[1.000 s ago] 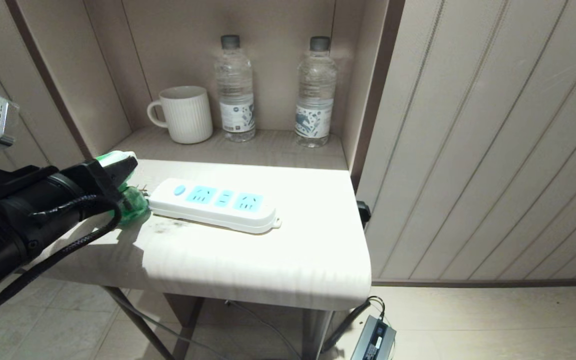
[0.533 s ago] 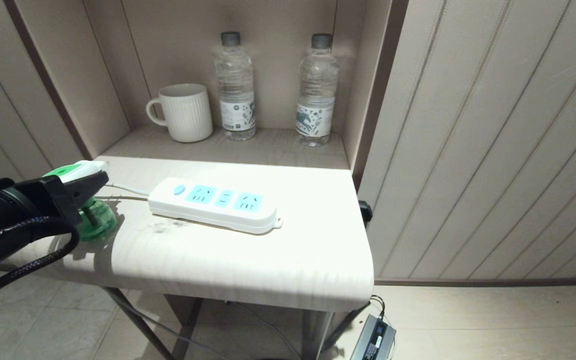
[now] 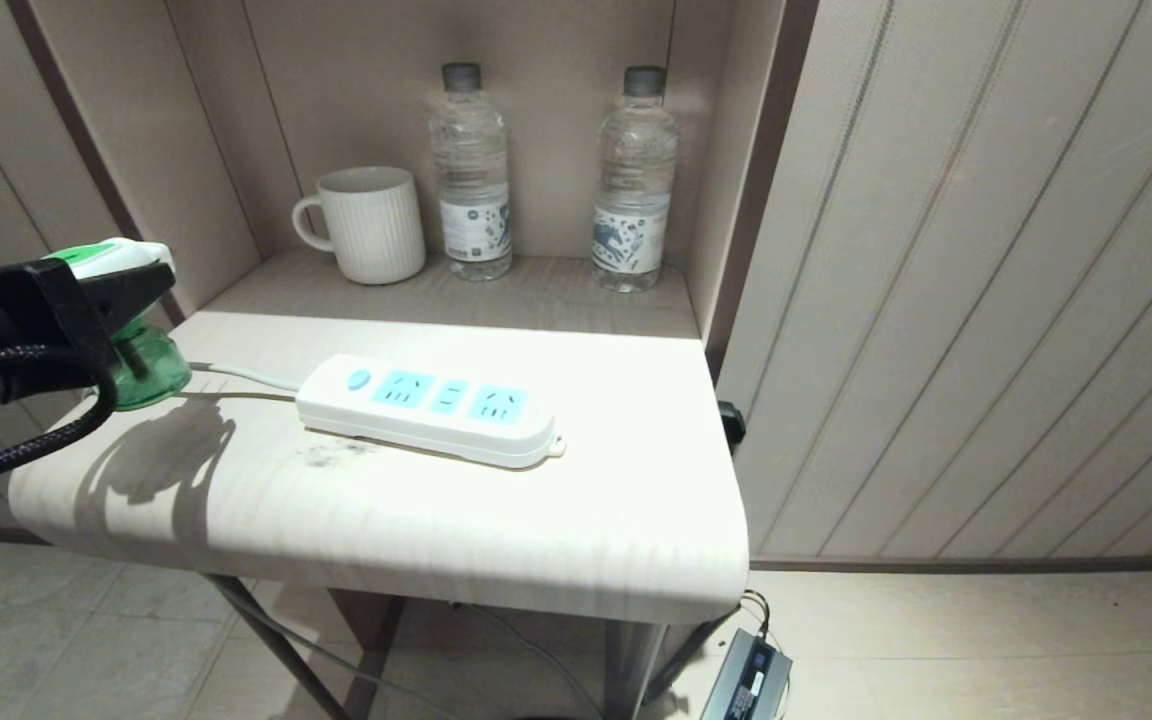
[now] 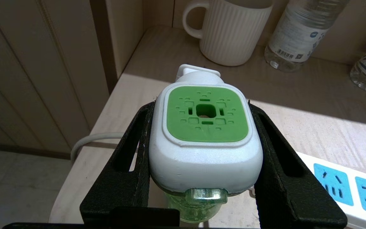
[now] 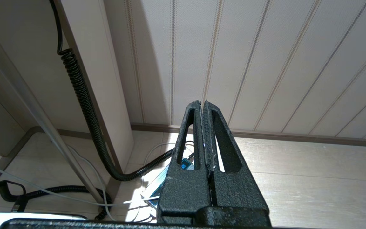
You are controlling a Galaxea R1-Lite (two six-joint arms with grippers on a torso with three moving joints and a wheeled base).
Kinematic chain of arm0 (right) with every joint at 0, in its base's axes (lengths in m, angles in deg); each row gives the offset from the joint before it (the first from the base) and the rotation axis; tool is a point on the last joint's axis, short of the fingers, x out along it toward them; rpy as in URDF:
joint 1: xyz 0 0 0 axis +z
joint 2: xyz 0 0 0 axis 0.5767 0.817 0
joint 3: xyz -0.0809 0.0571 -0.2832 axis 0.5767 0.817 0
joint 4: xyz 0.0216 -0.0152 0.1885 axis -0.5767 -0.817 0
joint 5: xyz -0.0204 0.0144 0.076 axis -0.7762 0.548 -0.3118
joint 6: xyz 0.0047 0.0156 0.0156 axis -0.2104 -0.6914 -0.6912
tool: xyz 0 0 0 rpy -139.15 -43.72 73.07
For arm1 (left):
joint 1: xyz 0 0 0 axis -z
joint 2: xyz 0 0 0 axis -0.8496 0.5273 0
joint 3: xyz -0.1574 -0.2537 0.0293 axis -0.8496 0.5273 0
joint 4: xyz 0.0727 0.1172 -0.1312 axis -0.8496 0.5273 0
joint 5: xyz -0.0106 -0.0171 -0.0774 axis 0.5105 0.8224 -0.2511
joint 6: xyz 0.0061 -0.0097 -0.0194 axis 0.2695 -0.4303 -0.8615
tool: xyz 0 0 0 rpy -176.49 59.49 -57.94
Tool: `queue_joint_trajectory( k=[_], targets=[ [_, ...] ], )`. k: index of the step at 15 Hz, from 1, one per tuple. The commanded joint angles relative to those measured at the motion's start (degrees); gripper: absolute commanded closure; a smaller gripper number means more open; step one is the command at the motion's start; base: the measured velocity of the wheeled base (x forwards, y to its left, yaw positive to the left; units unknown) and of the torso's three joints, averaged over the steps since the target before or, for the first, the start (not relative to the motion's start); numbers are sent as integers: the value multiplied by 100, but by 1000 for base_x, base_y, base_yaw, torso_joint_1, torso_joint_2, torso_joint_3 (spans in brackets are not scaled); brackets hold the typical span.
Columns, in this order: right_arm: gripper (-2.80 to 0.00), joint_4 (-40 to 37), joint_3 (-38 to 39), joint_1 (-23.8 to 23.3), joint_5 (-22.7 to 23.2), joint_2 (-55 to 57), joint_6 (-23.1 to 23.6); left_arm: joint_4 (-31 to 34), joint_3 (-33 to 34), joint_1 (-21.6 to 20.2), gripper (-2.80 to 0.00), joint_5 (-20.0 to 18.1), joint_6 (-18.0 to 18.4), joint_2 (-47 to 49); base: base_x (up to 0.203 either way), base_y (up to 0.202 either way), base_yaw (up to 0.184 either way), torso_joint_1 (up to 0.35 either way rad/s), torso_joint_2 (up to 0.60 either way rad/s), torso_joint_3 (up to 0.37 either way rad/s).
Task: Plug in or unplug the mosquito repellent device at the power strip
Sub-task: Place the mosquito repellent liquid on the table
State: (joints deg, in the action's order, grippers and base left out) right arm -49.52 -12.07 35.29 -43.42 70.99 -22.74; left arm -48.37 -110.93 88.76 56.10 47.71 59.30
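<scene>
My left gripper [image 3: 131, 290] is clenched on the mosquito repellent device [image 4: 203, 140], a small plug-in unit with a rounded white head, a green square top face and a translucent green liquid bottle beneath. My black jaws press against the two sides of the white head. I hold it in the air above the left end of the pale wood-grain worktop [image 3: 456, 510], well apart from the long white power strip [image 3: 431, 408], which lies flat on the worktop with its three light-blue socket faces bare and its white cord [image 3: 236, 374] running off to the left. On the shelf behind stand a ribbed white mug [image 3: 371, 225] and two clear water bottles [image 3: 471, 170]. My right gripper [image 5: 204, 133] hangs low by the floor, its jaws pressed together on nothing.
</scene>
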Motion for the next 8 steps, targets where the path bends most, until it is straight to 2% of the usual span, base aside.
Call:
queue_joint_trajectory(
  k=[1, 3, 4, 8],
  targets=[
    [0, 0, 0, 1, 1, 0, 3, -24, -50, 0, 0, 27, 140, 177, 0, 0, 0, 0, 0, 0],
    [0, 0, 0, -7, 1, 0, 3, -69, -37, 0, 0, 35, 665, 452, 0, 0, 0, 0, 0, 0],
    [0, 0, 0, 1, 1, 0, 3, -72, -48, 0, 0, 28, 758, 494, 0, 0, 0, 0, 0, 0],
    [0, 0, 0, 1, 1, 0, 3, -75, -111, 9, 0, -24, 755, 664, 0, 0, 0, 0, 0, 0]
  ],
)
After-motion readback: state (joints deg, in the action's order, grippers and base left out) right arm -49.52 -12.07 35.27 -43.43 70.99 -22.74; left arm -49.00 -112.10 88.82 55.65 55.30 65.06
